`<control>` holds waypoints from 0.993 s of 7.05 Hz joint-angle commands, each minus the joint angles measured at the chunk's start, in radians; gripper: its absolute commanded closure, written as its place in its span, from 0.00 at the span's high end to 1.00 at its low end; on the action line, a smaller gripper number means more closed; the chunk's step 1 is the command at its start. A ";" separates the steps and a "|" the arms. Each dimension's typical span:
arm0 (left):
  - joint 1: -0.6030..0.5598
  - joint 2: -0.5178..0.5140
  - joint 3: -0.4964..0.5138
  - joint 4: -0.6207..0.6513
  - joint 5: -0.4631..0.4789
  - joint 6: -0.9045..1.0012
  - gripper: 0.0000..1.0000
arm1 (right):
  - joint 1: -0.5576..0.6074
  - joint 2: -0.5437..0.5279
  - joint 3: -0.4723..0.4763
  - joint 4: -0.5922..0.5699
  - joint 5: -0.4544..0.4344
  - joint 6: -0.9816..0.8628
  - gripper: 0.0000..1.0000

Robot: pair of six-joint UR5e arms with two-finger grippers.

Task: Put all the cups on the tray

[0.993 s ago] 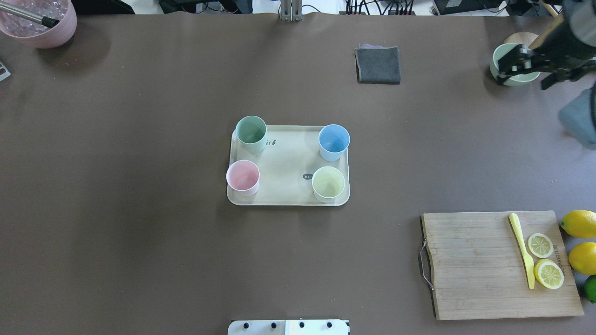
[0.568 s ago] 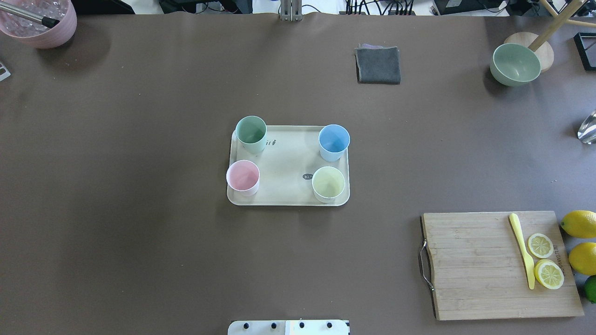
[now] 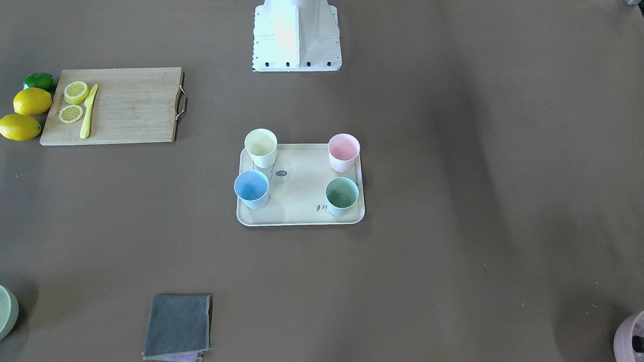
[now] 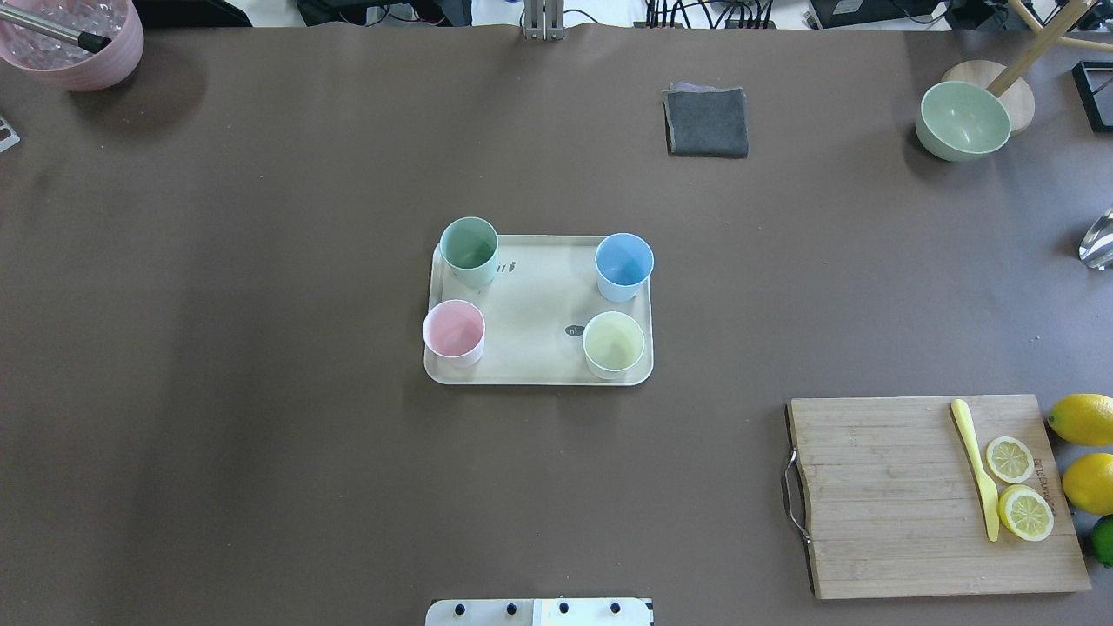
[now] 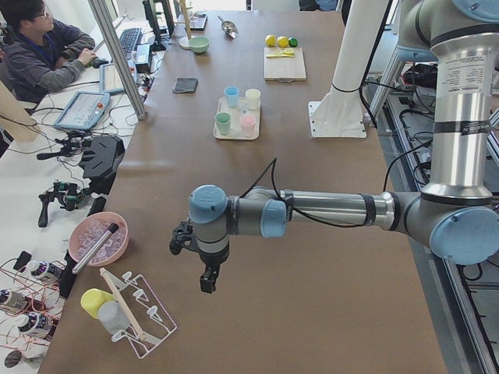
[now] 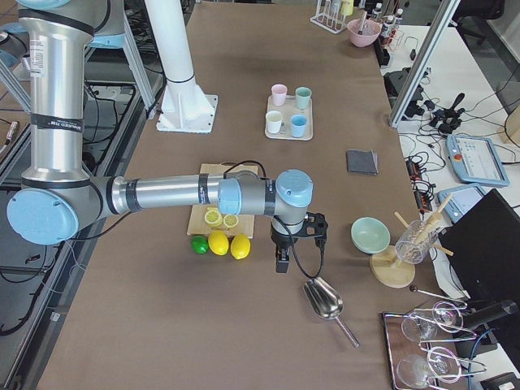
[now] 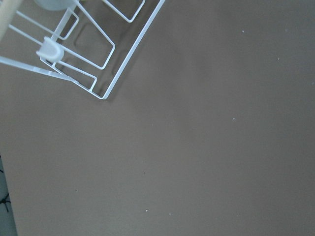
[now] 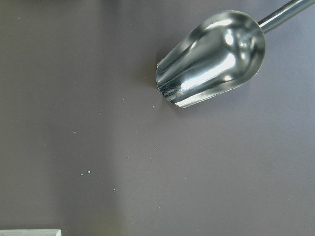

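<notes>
The cream tray (image 4: 535, 304) lies at the table's middle, also in the front-facing view (image 3: 302, 196). Four cups stand upright on its corners: mint green cup (image 4: 469, 248), light blue cup (image 4: 623, 263), pale pink cup (image 4: 453, 330), pale yellow cup (image 4: 613, 342). My left gripper (image 5: 205, 274) hangs over bare table far from the tray, near the wire rack. My right gripper (image 6: 281, 262) hangs near the lemons at the other end. Both show only in the side views, so I cannot tell whether they are open or shut.
A wooden cutting board (image 4: 878, 487) with a yellow knife, lemon slices and lemons beside it lies front right. A grey cloth (image 4: 706, 122), sage-green bowl (image 4: 963, 120) and mauve-pink pot (image 4: 74, 43) stand at the back. A metal scoop (image 8: 211, 59) lies under the right wrist, a wire rack (image 7: 83, 54) under the left.
The right arm, over the sage-green bowl one second ago, has left the overhead view. The cups and tray have not moved.
</notes>
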 commanded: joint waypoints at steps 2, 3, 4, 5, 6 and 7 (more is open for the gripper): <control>-0.001 0.003 0.035 -0.037 -0.128 -0.077 0.98 | -0.001 -0.003 -0.004 -0.001 -0.003 0.002 1.00; -0.001 0.005 0.032 -0.036 -0.128 -0.077 0.98 | -0.001 -0.003 -0.004 -0.001 -0.003 0.002 1.00; -0.004 0.019 0.036 -0.039 -0.126 -0.075 0.98 | -0.001 -0.003 -0.004 -0.001 -0.003 0.002 1.00; -0.002 0.043 0.030 -0.048 -0.122 -0.064 0.98 | 0.001 -0.003 -0.004 -0.001 -0.003 0.002 1.00; -0.004 0.054 0.036 -0.048 -0.104 -0.064 0.98 | -0.001 -0.003 -0.004 -0.001 -0.003 0.002 1.00; -0.006 0.051 0.018 -0.050 -0.062 -0.066 0.98 | -0.001 -0.003 -0.004 -0.001 -0.003 0.002 1.00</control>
